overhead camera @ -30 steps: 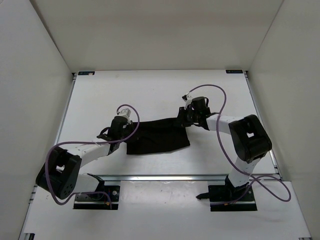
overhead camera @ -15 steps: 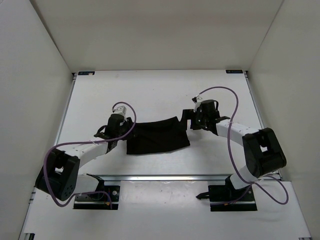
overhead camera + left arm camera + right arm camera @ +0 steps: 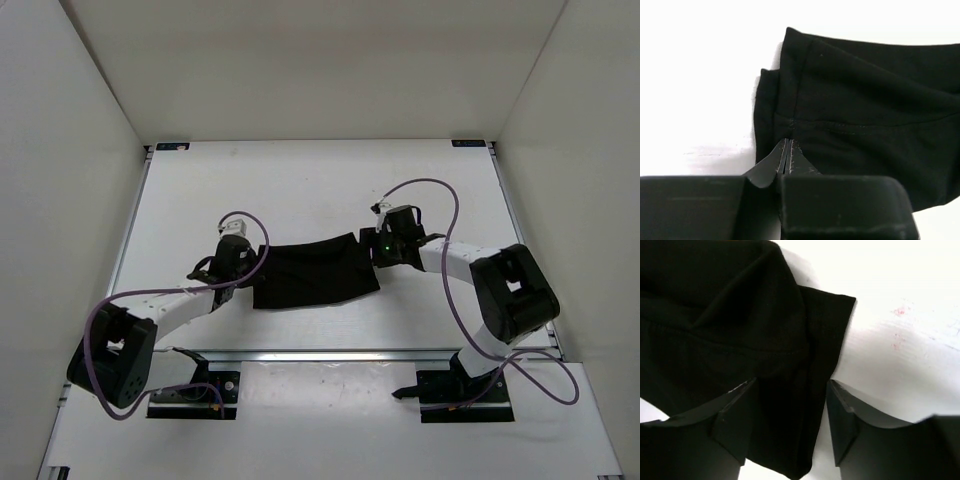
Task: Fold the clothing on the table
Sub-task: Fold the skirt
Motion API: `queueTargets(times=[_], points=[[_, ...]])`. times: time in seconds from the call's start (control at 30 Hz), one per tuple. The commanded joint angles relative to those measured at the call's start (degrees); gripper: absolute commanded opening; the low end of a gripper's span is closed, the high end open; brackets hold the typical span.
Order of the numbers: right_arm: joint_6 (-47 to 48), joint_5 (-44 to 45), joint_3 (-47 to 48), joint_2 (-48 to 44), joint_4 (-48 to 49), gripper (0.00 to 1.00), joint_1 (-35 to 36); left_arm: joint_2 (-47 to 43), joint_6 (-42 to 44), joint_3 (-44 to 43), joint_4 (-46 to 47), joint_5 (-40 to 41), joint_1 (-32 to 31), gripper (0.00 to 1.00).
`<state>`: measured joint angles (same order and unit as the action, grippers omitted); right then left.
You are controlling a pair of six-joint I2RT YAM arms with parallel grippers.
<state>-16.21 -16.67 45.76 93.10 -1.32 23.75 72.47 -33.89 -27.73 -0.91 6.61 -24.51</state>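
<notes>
The black clothing lies as a flat, roughly rectangular piece in the middle of the white table. My left gripper is at its left edge. In the left wrist view the fingertips are pressed together on the clothing near a stitched seam, pinching it. My right gripper is at the right edge. In the right wrist view it stands open, with a folded strip of the clothing running between its two fingers and touching neither.
White enclosure walls stand on the left, the right and at the back. A metal rail runs along the near table edge, with both arm bases in front of it. Purple cables loop above each wrist.
A second ago the clothing was stretched between both shut grippers. Both opened and let it settle. Now the left has shut again at the left edge and the right has moved back, narrowing around the right edge.
</notes>
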Motion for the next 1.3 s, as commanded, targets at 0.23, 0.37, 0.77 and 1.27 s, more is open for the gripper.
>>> queueTargets(times=[0.23,0.37,0.77,1.27], points=[[0.56,1.64,1.36,5.95,-3.59,0.12,-0.10,3.56,-0.39,1.62,1.87,-0.37,-0.45,0.00],[1.17,2.59,1.79,5.43,-3.33,0.00,0.24,5.05,-0.48,1.01,3.19,-0.90,-1.67,0.00],[5.04,-1.70,15.57,-3.45,-13.34,0.00,-0.38,12.69,-1.79,-1.19,7.67,-6.34,-5.72,0.00],[-2.69,-10.13,17.61,-0.38,-5.19,0.00,11.66,17.53,-2.76,-4.80,13.65,-11.18,-10.38,0.00]])
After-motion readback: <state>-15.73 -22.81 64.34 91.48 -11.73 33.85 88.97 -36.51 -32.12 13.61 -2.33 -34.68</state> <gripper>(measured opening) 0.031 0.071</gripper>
